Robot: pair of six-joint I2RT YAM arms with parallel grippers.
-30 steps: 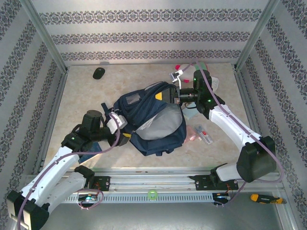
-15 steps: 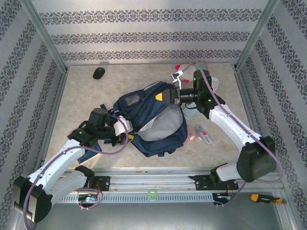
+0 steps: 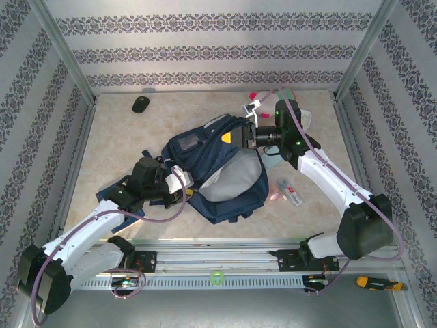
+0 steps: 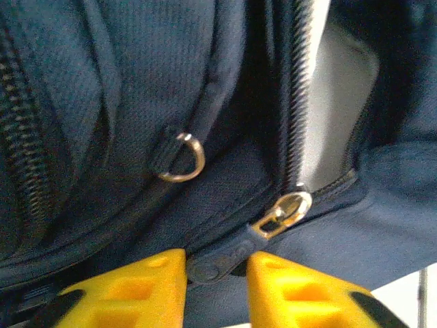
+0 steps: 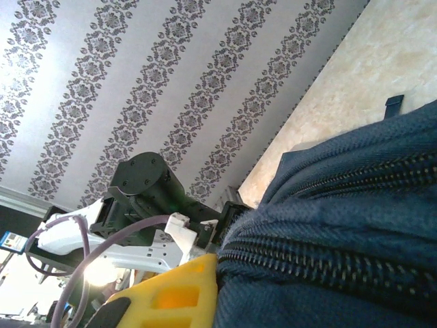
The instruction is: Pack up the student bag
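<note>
Near the middle of the table [image 3: 116, 130], your overhead view has the student bag [image 3: 205, 160], the left gripper [image 3: 183, 193] at its near-left edge and the right gripper [image 3: 237, 137] clenched on its far-right rim. At the left wrist, yellow fingers [image 4: 136, 287] flank the dark zipper tab [image 4: 208, 268], narrowly apart; you cannot tell whether they pinch it. At the right wrist, bag fabric lies against one yellow finger [image 5: 181, 290].

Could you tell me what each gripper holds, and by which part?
The right gripper is shut on the student bag, at its rim beside the zipper. The left gripper straddles the zipper pull; whether it grips it cannot be told.
</note>
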